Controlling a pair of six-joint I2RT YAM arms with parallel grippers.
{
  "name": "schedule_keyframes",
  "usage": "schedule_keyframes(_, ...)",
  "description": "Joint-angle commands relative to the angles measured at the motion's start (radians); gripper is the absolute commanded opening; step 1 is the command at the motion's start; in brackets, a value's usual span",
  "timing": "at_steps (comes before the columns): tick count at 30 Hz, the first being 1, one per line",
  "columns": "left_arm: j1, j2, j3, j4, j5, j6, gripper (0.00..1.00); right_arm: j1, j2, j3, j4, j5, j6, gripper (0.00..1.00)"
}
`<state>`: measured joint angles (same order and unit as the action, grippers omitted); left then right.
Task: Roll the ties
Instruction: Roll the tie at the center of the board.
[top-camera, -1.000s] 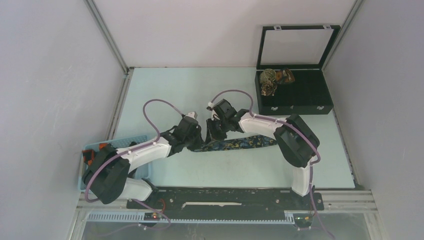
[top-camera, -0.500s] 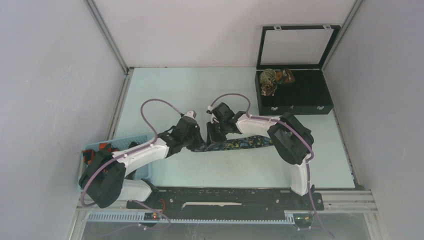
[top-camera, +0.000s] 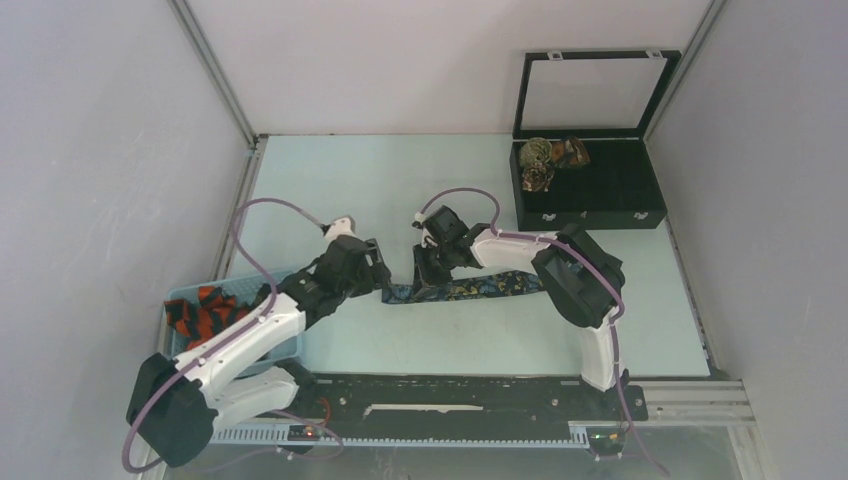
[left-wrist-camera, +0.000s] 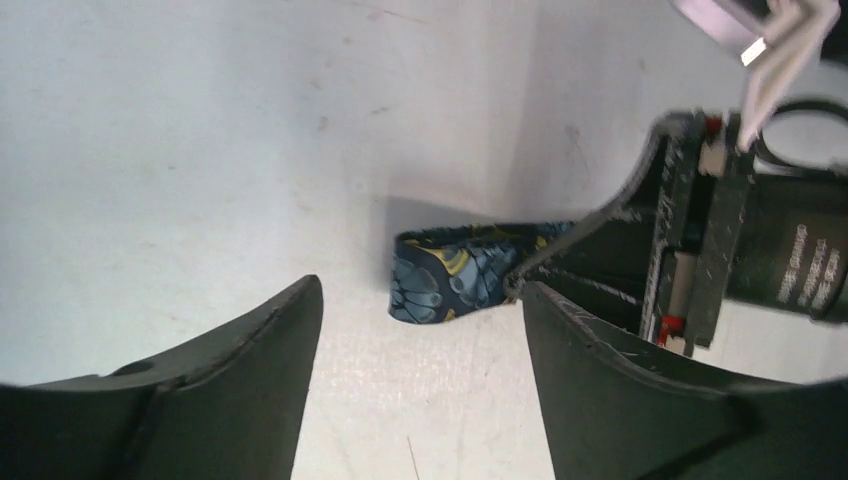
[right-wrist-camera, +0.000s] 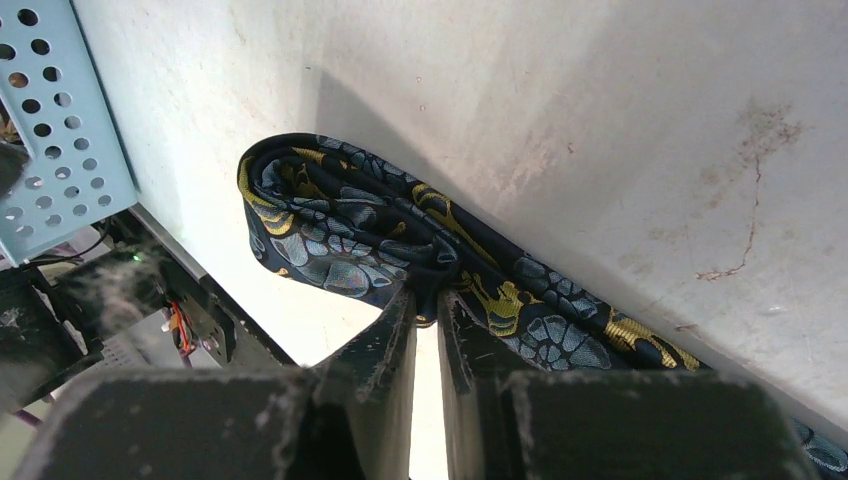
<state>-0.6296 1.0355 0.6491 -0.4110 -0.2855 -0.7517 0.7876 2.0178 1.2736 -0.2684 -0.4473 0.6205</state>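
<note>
The navy tie (top-camera: 480, 287) lies flat across the table (top-camera: 330, 180), its left end doubled back on itself in 1 loose turn. The right gripper (right-wrist-camera: 425, 300) is clamped on that doubled end, fingers nearly together with cloth between them. The left gripper (left-wrist-camera: 420, 300) stands spread wide just left of it, holding nothing. With only 1 grip on slippery fabric, the turn could spring open or skew and start the coil crooked; a tug might drag the whole tie toward the basket (top-camera: 240, 278)
</note>
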Motion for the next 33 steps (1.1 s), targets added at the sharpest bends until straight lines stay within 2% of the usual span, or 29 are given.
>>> schedule_keyframes(1,0.110,-0.067,-0.061,0.018,0.071,0.016,0.81,-0.001,0.022,0.004,0.026,-0.005,0.001,0.15)
schedule_keyframes(5,0.206,-0.118,-0.142,0.112,0.250,0.053,0.81,0.001,0.025,0.004,0.026,-0.007,0.002,0.15)
schedule_keyframes(8,0.229,-0.115,-0.170,0.157,0.345,0.091,0.75,0.001,0.025,0.004,0.026,-0.007,0.002,0.15)
schedule_keyframes(15,0.244,-0.049,-0.181,0.202,0.440,0.161,0.65,-0.001,0.027,0.003,0.019,-0.006,-0.004,0.15)
schedule_keyframes(17,0.247,-0.030,-0.186,0.222,0.452,0.171,0.59,-0.001,0.027,0.004,0.020,-0.008,-0.004,0.14)
schedule_keyframes(26,0.274,0.139,-0.199,0.361,0.555,0.181,0.57,-0.011,0.028,0.004,0.021,-0.019,-0.005,0.14)
schedule_keyframes(33,0.300,0.231,-0.211,0.455,0.631,0.165,0.50,-0.017,0.032,0.004,0.020,-0.028,-0.010,0.14)
